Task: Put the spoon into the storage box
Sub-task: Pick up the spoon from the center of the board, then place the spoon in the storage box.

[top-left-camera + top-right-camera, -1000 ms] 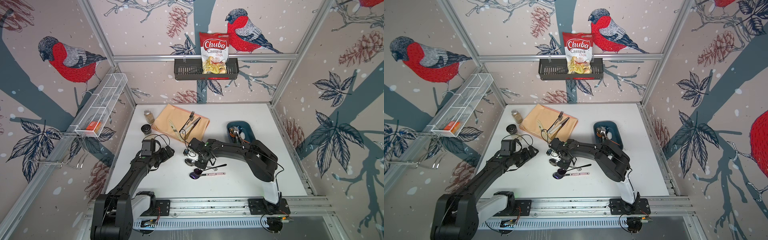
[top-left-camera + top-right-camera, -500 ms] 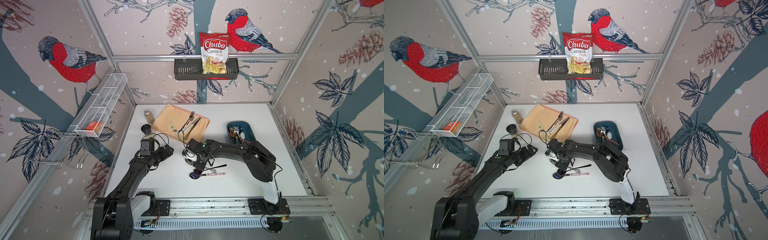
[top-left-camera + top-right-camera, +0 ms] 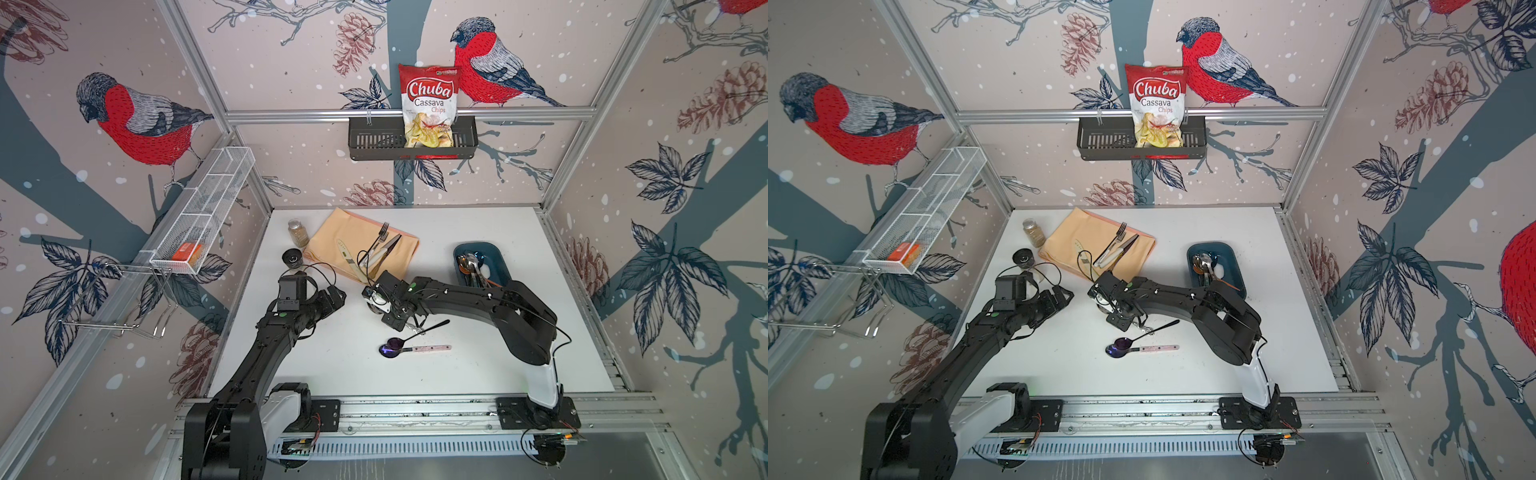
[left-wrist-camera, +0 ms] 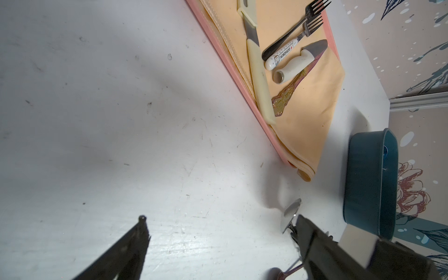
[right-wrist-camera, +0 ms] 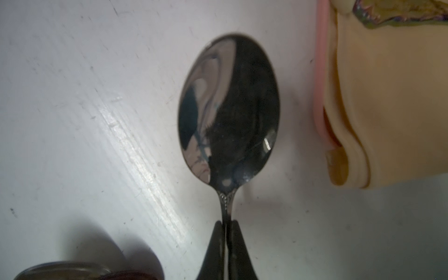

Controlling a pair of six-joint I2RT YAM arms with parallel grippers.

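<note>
Nearest the robot's base, a purple spoon with a pink handle (image 3: 411, 348) and a black spoon (image 3: 426, 327) lie loose on the white tabletop (image 3: 478, 365). Just past them, the right hand (image 5: 228, 224) is clenched on the thin neck of a silver spoon (image 5: 229, 114), its bowl pointing ahead and low over the tabletop beside the corner of a peach cloth (image 5: 351, 109). The left hand (image 3: 337, 296) sits close by with its fingers apart and nothing between them. The storage box (image 3: 502, 261) stands well apart toward the right wall and already holds several spoons (image 3: 471, 264). A grip this near the bowl could probably let the long handle swing, so the carry likely calls for a firm clamp, a lift clear of the loose spoons, and a level pass over the box's wall. Turning the spoon lengthwise with the box before lowering and letting go should keep the handle off the rim. Farther back, forks and knives (image 3: 380, 245) rest on the cloth, and a chip bag (image 3: 428, 104) stands in a black wall basket (image 3: 374, 143).
</note>
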